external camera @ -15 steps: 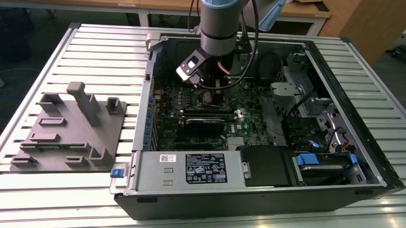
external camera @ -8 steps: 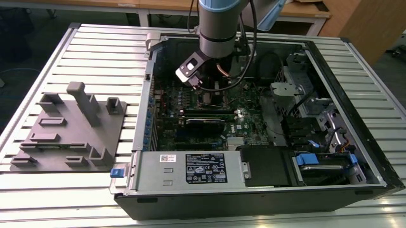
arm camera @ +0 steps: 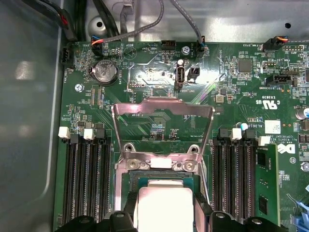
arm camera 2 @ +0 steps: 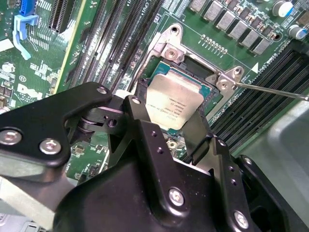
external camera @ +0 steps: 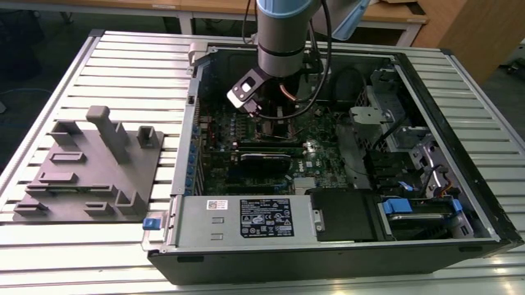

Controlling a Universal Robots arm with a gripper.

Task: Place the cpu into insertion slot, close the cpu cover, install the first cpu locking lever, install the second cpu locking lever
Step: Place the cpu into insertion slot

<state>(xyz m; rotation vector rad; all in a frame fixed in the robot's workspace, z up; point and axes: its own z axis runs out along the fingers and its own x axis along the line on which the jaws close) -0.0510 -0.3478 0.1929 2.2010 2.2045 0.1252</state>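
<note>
The cpu, a flat square chip with a dull silver top, lies between my gripper's two black fingers, which press on its opposite edges. It sits in or just over the insertion slot, whose silvery rim shows around it. In the first wrist view the cpu is at the slot, with the cpu cover standing raised behind it, board visible through its window. A thin locking lever sticks out sideways from the slot's corner. In the exterior view the gripper reaches down into the open computer case.
Long black memory slots flank the socket on both sides. The case walls, drive cage and power supply ring the motherboard. A grey fixture plate with upright posts sits on the slatted table at the exterior view's left.
</note>
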